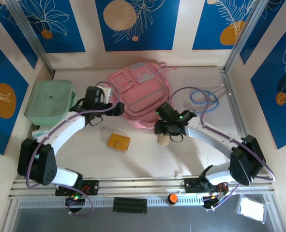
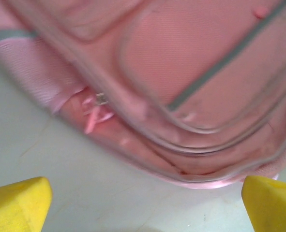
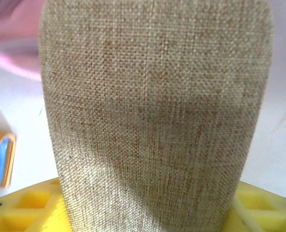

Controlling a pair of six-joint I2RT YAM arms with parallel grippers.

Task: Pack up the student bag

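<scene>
Count from the top camera: two arms, two tools, one student bag [image 1: 140, 92], and it's the biggest thing on the desk [image 1: 147, 162], lying flat at upper centre of the frame. One mint green case [image 1: 51, 100] sits at far left, well apart from the bag. One small orange item [image 1: 119, 141] lies below the bag toward centre left, and one loop of blue cable [image 1: 204, 96] lies at upper right.

The left tool [image 1: 117, 109] is at the bag's left edge, and whether it touches is hard to call from up here. Its wrist camera settles the grip: two yellow fingertips [image 2: 18, 203] sit at the bottom corners of the frame, spread wide with bare desk between them, gripping nothing. That close-up also brings out the bag's grey piping and a small metal zip pull [image 2: 100, 99], though the fabric is blurred and the bag runs off the frame on three sides.

The right tool [image 1: 164, 131] is just below the bag's lower right edge, with one beige woven item [image 1: 163, 140] poking out beneath it. Up close, that weave [image 3: 152, 121] takes up most of the frame, standing between the yellow fingers [image 3: 26, 210], which are closed against its sides. Its top is cut off, so what it is I can't tell. The orange item [image 3: 0, 157] peeks in at the left edge, with a pink blur of bag [image 3: 7, 24] at upper left.
</scene>
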